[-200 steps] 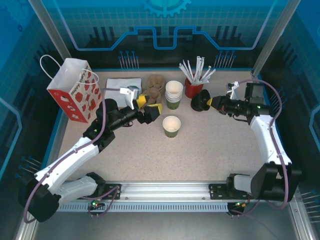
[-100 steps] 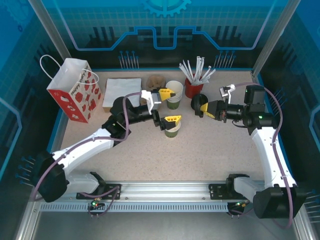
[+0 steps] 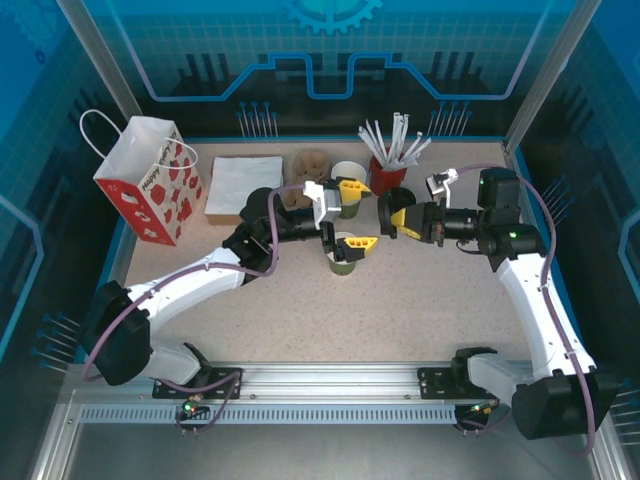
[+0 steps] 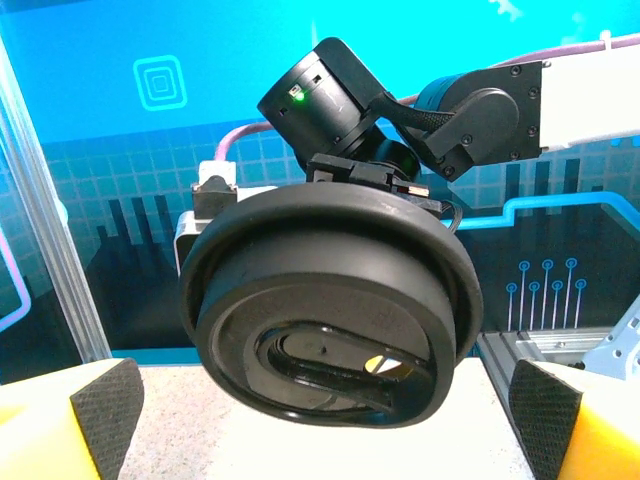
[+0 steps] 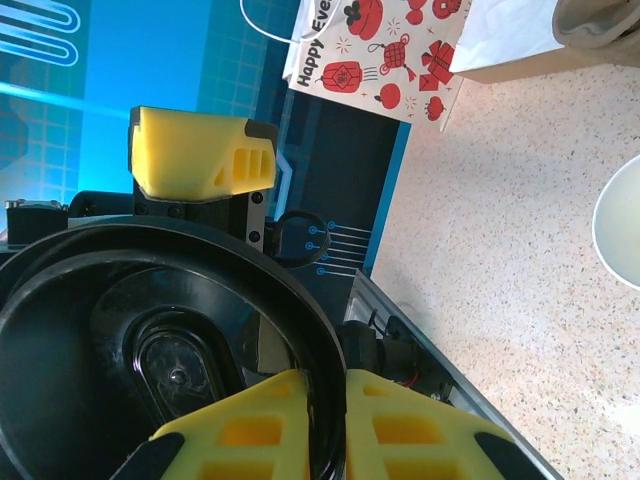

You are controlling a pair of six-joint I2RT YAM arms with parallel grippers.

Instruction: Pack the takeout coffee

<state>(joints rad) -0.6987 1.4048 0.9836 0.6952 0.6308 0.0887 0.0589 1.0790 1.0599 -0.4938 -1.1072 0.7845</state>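
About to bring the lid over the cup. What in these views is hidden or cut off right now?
- Top view: a finger of the left gripper covers part of the cup.
- Right wrist: a white cup rim is cut off at the right edge; the lid blocks the lower left.
- Left wrist: the lid hides the right gripper's fingers behind it.

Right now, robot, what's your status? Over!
Left pincer open, hovering well above small olive-green paper cup. Right pincer shut on round black plastic lid. Cup uncapped; left pincer faces the lid.
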